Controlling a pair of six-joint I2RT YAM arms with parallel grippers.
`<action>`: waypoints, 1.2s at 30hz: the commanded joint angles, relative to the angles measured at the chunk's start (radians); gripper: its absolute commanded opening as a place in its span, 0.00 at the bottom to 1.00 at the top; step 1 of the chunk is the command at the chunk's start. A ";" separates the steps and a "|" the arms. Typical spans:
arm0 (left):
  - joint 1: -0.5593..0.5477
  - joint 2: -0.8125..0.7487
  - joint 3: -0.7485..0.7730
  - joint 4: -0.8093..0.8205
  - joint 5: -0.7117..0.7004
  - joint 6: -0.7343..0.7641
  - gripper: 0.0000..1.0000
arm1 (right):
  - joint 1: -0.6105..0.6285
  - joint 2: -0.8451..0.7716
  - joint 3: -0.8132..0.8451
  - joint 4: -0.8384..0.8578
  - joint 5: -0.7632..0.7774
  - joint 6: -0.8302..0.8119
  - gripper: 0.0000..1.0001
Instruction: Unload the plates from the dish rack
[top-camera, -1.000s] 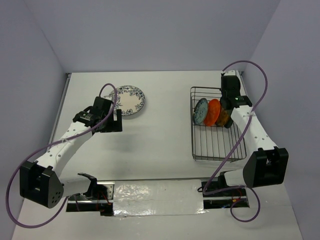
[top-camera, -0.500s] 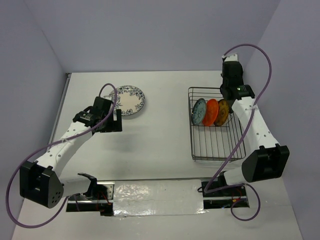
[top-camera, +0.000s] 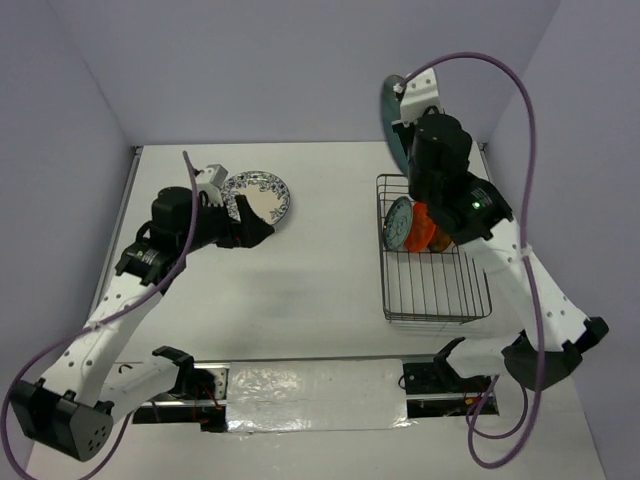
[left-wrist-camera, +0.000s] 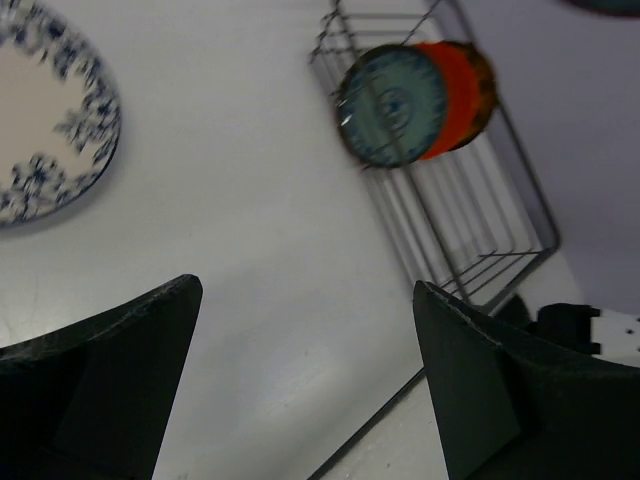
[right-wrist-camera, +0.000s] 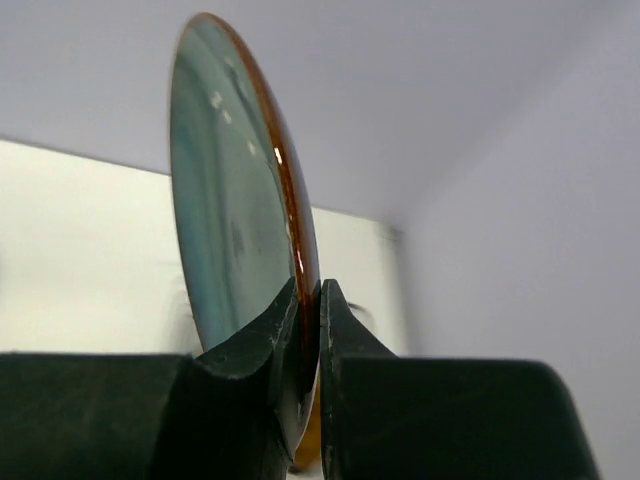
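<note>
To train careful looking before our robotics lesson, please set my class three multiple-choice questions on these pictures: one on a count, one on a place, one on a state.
1. How many plates stand in the dish rack? A one; B five; C three.
2. Where is the floral-rimmed plate? A flat on the table; B in the rack; C in a gripper.
3. The right gripper is: A open and empty; B shut on the teal plate; C out of view.

Answers:
1. C: the blue-white plate, the orange plate and the yellow-brown plate stand there.
2. A: it lies on the table, apart from the rack.
3. B: its jaws pinch the upright plate's rim.
</note>
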 joint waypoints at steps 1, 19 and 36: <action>-0.003 -0.088 -0.012 0.320 0.209 -0.100 0.99 | 0.007 -0.135 0.063 -0.086 -0.515 0.382 0.00; -0.001 -0.065 0.054 0.089 0.129 0.060 0.33 | -0.003 -0.177 -0.366 0.429 -1.331 0.846 0.00; 0.343 0.332 0.297 0.057 0.006 -0.235 0.00 | -0.160 -0.485 -0.645 0.238 -0.915 0.837 1.00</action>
